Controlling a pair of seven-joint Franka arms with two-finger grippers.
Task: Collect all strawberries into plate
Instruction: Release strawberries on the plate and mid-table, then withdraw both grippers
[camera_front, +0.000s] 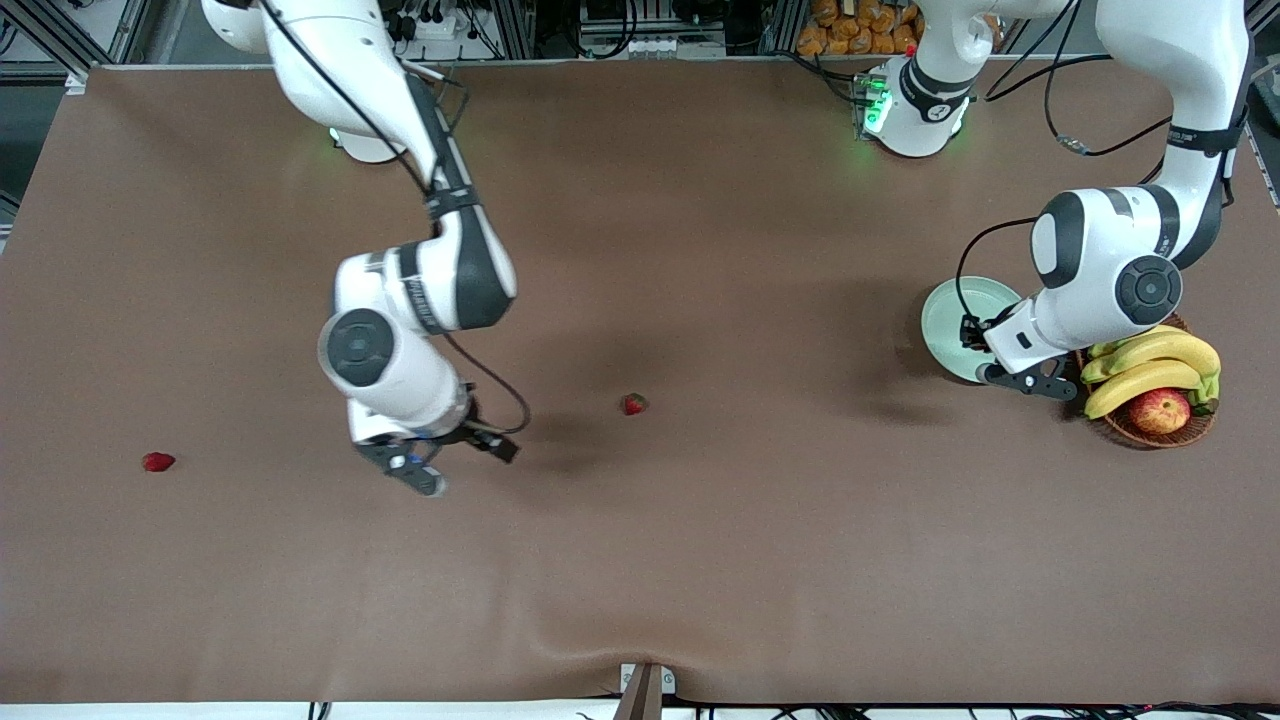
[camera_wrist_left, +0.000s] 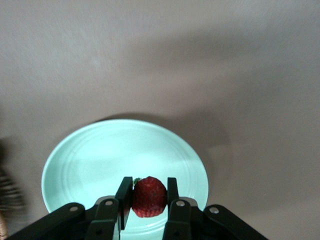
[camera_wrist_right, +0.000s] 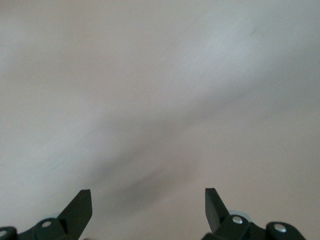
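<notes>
A red strawberry (camera_wrist_left: 148, 197) sits pinched in my left gripper (camera_wrist_left: 148, 184), which is shut on it and hangs just over the pale mint-green plate (camera_wrist_left: 95, 160). In the front view that plate (camera_front: 950, 310) lies toward the left arm's end of the table, partly covered by the left gripper (camera_front: 972, 340). Two more strawberries lie on the brown table: one (camera_front: 634, 404) near the middle and one (camera_front: 158, 461) toward the right arm's end. My right gripper (camera_front: 458, 464) is open over bare table between those two berries; the right wrist view shows the right gripper (camera_wrist_right: 148, 197) with nothing between its fingers.
A wicker basket (camera_front: 1125, 428) with bananas (camera_front: 1150, 365) and a red-yellow apple (camera_front: 1160, 410) stands right beside the plate, under the left arm's wrist. The brown cloth table (camera_front: 700, 550) is smooth near its front edge.
</notes>
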